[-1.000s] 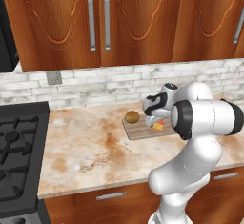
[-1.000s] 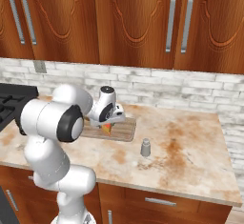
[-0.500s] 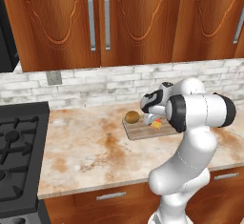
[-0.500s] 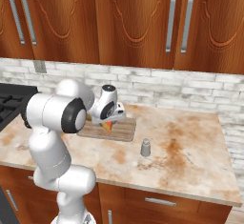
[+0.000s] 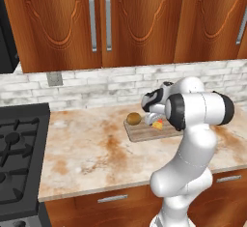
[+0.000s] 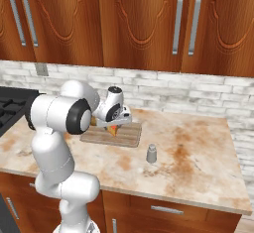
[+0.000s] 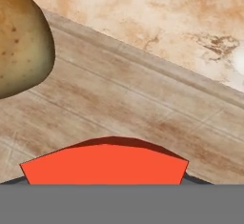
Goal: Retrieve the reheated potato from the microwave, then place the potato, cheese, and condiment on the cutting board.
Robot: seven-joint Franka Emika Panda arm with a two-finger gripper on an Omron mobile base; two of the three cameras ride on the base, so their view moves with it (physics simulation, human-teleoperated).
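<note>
the cutting board (image 5: 144, 130) lies flat on the marbled counter (image 5: 91, 153), near the brick back wall and to the right of the black stove (image 5: 19, 153). in the right base view the board (image 6: 121, 137) sits just in front of the arm's hand.

the potato (image 5: 133, 119) rests on the left end of the board, close to its back edge. in the hand view the potato (image 7: 21, 42) fills the upper left corner, sitting on the wood grain, apart from the cheese.

the cheese (image 5: 157, 123) is held in the air above the board, right of the potato, directly beneath the gripper (image 5: 153, 120). from the right base view the cheese (image 6: 114, 129) shows as an orange tip under the hand, its bottom hanging above the board. in the hand view the cheese (image 7: 104, 163) is a red-orange face at the bottom of the frame, very close to the camera.

the gripper (image 6: 115, 125) is low over the board with the cheese between its fingers. the fingertips are hidden by the cheese and the hand body, but the pincer grips the wedge.

a small grey shaker (image 6: 151, 153) stands upright on the counter, off the board, near its front right corner. wooden cabinets (image 5: 120, 23) with metal handles hang above.
</note>
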